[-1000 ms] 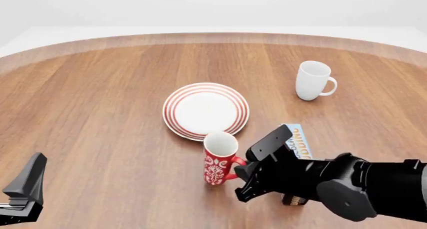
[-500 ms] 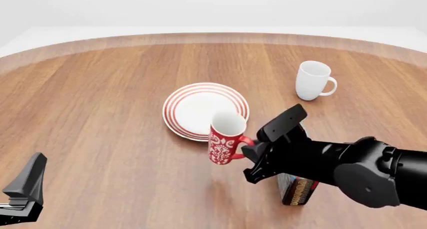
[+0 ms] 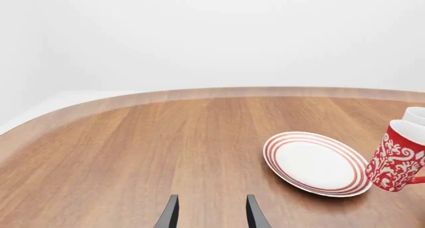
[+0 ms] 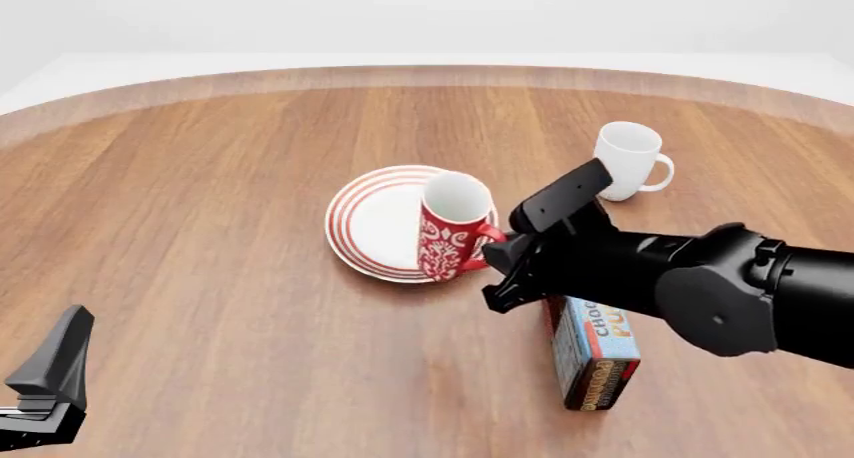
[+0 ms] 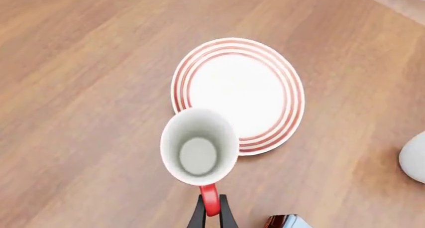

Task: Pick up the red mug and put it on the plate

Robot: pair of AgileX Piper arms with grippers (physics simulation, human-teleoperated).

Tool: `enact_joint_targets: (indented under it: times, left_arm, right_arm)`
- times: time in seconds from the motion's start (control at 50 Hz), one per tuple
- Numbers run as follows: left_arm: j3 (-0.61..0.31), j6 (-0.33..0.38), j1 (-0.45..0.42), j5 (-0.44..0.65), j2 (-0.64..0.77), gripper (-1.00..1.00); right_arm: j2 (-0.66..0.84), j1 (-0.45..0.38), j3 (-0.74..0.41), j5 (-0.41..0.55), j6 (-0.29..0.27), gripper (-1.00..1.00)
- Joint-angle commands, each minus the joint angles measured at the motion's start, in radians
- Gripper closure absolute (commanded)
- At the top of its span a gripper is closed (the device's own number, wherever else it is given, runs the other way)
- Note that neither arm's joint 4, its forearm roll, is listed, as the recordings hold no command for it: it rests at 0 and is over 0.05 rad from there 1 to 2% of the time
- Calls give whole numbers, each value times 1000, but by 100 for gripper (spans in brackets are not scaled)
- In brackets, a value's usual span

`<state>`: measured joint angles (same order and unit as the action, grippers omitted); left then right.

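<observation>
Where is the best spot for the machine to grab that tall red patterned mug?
By its red loop handle, coming from the arms' side. The tall red patterned mug has its handle facing the right gripper, whose thin fingers pinch it; the body looks too wide for them.

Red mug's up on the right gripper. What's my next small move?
Probably carry it a little further over the plate before lowering: the right gripper pinches the red mug by its handle, and the mug overlaps only the plate's near rim, slightly tilted.

Red mug (image 5: 199, 153) handle pinched in the right claw (image 5: 211, 213), mug just ahead, plate (image 5: 282, 83) beyond it, wooden table (image 5: 79, 88) below.
</observation>
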<state>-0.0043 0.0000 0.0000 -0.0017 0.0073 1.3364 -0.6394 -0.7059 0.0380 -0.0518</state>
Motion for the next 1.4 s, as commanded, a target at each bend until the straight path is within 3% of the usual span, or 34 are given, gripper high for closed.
enact_joint_targets:
  times: [0.02, 1.0, 1.4]
  left_arm:
    - [0, 0, 0, 0, 0, -100]
    - [0, 0, 0, 0, 0, -100]
    - [0, 0, 0, 0, 0, -100]
  right_arm:
    - [33, 20, -73, 6, -19, 100]
    - [323, 94, -318, -102, -87, 100]
    - [426, 95, -371, -146, -72, 100]
